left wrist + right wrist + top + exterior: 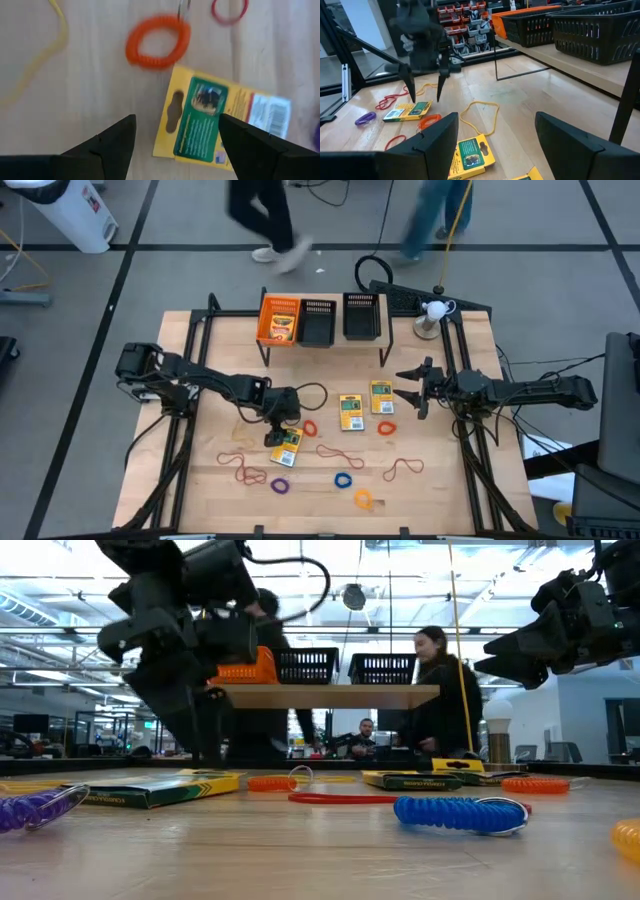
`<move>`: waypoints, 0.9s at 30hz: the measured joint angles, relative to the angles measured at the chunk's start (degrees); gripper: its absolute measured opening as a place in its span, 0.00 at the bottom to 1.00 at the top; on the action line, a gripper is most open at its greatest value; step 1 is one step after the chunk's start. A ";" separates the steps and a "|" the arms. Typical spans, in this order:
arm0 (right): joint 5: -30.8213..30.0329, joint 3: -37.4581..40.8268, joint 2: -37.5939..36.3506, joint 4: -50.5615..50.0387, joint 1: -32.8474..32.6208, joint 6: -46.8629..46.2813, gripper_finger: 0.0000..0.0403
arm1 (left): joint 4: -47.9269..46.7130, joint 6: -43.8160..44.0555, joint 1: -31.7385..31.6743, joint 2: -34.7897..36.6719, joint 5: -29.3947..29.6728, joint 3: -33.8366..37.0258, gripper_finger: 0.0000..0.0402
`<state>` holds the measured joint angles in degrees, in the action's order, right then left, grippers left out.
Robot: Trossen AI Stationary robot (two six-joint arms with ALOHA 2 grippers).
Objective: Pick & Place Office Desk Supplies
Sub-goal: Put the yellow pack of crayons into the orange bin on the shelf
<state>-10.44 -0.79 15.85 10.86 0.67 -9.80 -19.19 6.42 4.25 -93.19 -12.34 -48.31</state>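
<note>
Raised shelf at the back of the wooden worktop (210,340) carries three mesh trays. Orange tray (280,319) holds one flat yellow-orange packet; the two black trays (318,321) beside it look empty from above.

Left claw (283,423) hovers low over the worktop, fingers (115,145) spread wide, gripping nothing. Directly under it lies a packet (287,446), a flat yellow card with a glossy green label, tilted, with a hang slot at one end; in the left wrist view it sits between the fingertips. An orange coiled ring (157,41) lies just beside that packet, with a thin red ring (229,10) further out.

Right claw (412,393) is raised above the right side of the worktop, also released and empty.

Two more packets lie flat mid-worktop: one (351,412) and another (381,396) just beside it, near the right claw. An orange ring (387,427) sits near them.

Front of the worktop: thin red-brown rubber-band loops (238,466) at the left, another loop (402,468) at the right, purple ring (281,485), blue coiled ring (344,479), yellow-orange ring (363,500). A thin yellow band (480,114) lies behind the packets.

People stand beyond the worktop.
</note>
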 joint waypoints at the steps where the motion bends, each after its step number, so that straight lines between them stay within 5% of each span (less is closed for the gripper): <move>1: 0.00 0.00 0.08 -0.14 0.00 0.00 0.63 | -0.08 0.04 0.00 -0.83 -0.13 0.00 0.69; 14: -0.26 -0.01 0.75 -0.42 0.00 0.00 0.63 | 1.96 -0.45 -0.11 -3.25 -2.51 -0.04 0.63; 27: -0.26 -0.01 0.75 -0.41 -0.02 0.00 0.63 | 2.40 -0.64 -0.24 -3.23 -3.03 -0.11 0.03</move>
<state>-10.70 -0.80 16.60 10.45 0.64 -9.80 -16.79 5.78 4.01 -96.42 -15.38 -48.42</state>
